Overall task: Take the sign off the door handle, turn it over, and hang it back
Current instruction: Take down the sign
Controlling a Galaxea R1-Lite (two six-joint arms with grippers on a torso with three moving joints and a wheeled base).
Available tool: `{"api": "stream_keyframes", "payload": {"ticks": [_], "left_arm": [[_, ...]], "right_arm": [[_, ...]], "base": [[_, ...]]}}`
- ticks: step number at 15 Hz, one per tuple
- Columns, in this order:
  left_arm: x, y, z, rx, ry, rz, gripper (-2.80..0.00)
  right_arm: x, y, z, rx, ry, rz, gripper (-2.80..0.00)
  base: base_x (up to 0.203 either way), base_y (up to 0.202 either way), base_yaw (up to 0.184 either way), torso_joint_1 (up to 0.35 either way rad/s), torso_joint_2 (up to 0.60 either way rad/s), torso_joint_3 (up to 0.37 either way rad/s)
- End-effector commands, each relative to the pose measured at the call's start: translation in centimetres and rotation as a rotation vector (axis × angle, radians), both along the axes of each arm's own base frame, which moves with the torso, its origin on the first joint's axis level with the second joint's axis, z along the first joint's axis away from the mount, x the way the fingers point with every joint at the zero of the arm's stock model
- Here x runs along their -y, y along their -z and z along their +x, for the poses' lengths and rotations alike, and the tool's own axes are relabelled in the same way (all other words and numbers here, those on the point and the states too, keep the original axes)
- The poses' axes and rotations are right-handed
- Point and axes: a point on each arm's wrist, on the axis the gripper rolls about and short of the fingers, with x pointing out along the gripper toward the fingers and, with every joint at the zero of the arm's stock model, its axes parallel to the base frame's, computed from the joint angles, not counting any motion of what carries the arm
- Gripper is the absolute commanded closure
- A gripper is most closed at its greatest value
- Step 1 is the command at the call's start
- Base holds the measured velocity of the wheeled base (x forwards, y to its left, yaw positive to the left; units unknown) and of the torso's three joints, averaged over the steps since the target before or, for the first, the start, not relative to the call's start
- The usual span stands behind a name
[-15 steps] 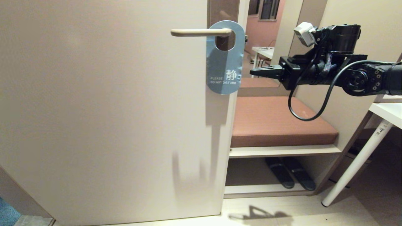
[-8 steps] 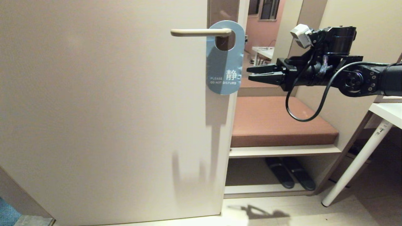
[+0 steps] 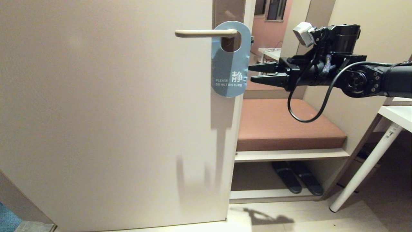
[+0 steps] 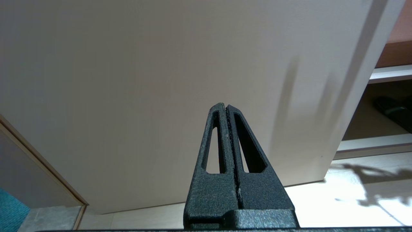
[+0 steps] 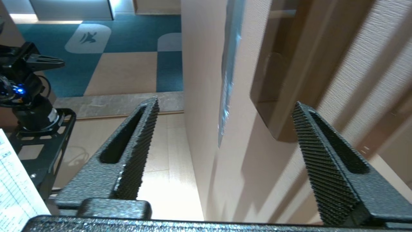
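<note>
The blue-grey sign (image 3: 230,61), reading "PLEASE DO NOT DISTURB", hangs by its round hole on the beige door handle (image 3: 206,33). My right gripper (image 3: 250,72) reaches in level from the right and is open, one finger above the other. Its tips are just at the sign's right edge, and nothing is held. In the right wrist view the sign (image 5: 228,74) shows edge-on against the door, ahead of the right gripper (image 5: 226,101), in line with the gap between its fingers. My left gripper (image 4: 224,105) is shut and empty, pointing at the lower door, outside the head view.
The beige door (image 3: 96,112) fills the left half of the head view. Right of it is a bench with a brown cushion (image 3: 283,125), and dark slippers (image 3: 296,180) lie on the shelf beneath. A white table leg (image 3: 367,167) slants at the far right.
My right gripper has gone from shut to open and has moved left, from a gap away to the sign's right edge. The sign and handle have not moved.
</note>
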Motion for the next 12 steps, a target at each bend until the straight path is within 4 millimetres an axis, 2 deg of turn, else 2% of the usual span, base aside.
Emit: {"api": "stream_keyframes", "payload": {"ticks": [1,8,12], "left_arm": [[0.0,0.0,0.0,-0.002,0.000,0.000,0.00],[0.0,0.0,0.0,-0.002,0.000,0.000,0.00],[0.0,0.0,0.0,-0.002,0.000,0.000,0.00]], "right_arm": [[-0.4,0.0,-0.1,0.004,-0.016,0.001,-2.80],[-1.2,0.5,0.1,-0.008,-0.034,-0.001,-2.80],[-1.9,0.1,-0.1,0.006,-0.051,0.002,-2.80]], "base": [[0.000,0.000,0.000,0.000,0.00,0.000],[0.000,0.000,0.000,0.000,0.00,0.000],[0.000,0.000,0.000,0.000,0.00,0.000]]}}
